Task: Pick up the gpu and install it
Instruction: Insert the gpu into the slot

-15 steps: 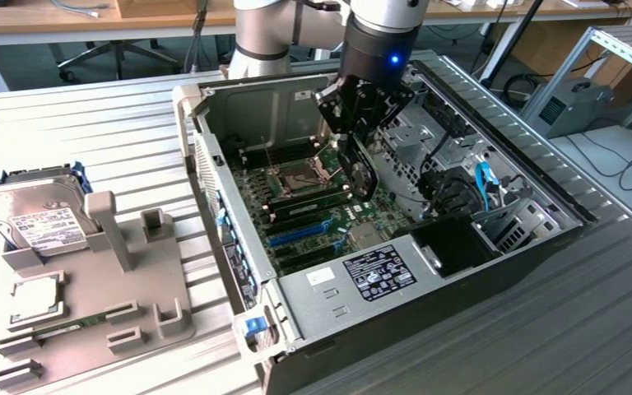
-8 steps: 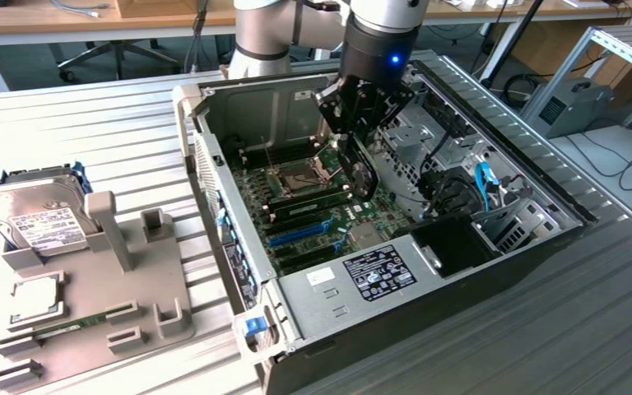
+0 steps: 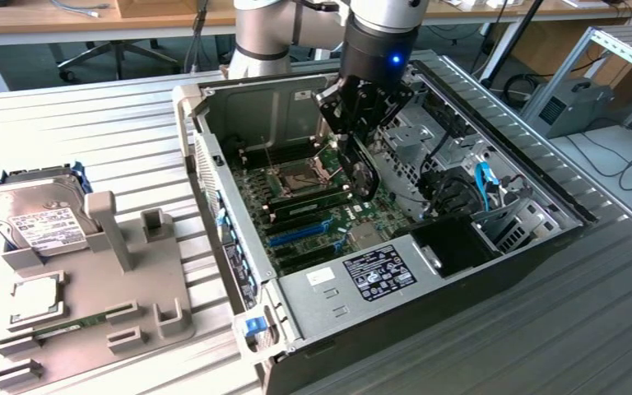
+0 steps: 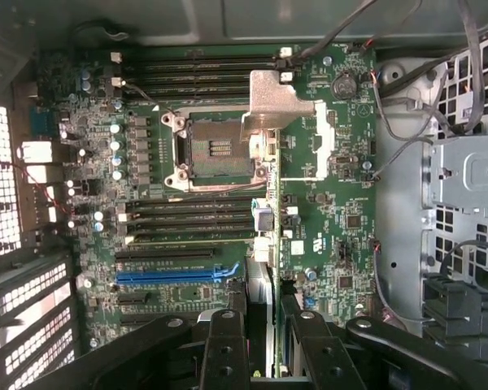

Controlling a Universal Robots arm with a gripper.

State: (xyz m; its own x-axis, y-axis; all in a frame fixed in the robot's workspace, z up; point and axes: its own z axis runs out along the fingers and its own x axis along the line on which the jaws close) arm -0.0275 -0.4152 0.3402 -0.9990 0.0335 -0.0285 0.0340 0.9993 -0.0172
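Black gpu (image 3: 358, 171), upper centre of the exterior view, is held upright and edge-down by the gripper (image 3: 358, 130), whose jaws are closed part-way on the thin card's upper edge. The card hangs inside the open computer case (image 3: 228, 214) over the green motherboard (image 3: 316, 206). Whether its lower edge touches the board cannot be told. The upright hold is judged to suit edge-first entry into a slot, and the wrist view shows a blue expansion slot (image 4: 175, 275) near the fingers (image 4: 224, 349). At lower left of the exterior view, a grey fixture (image 3: 129, 288) on the bench (image 3: 96, 115) props a hard drive (image 3: 36, 218), presumably for easy grasping. The drive's white label and the power-supply label (image 3: 380, 276) carry print too small to read.
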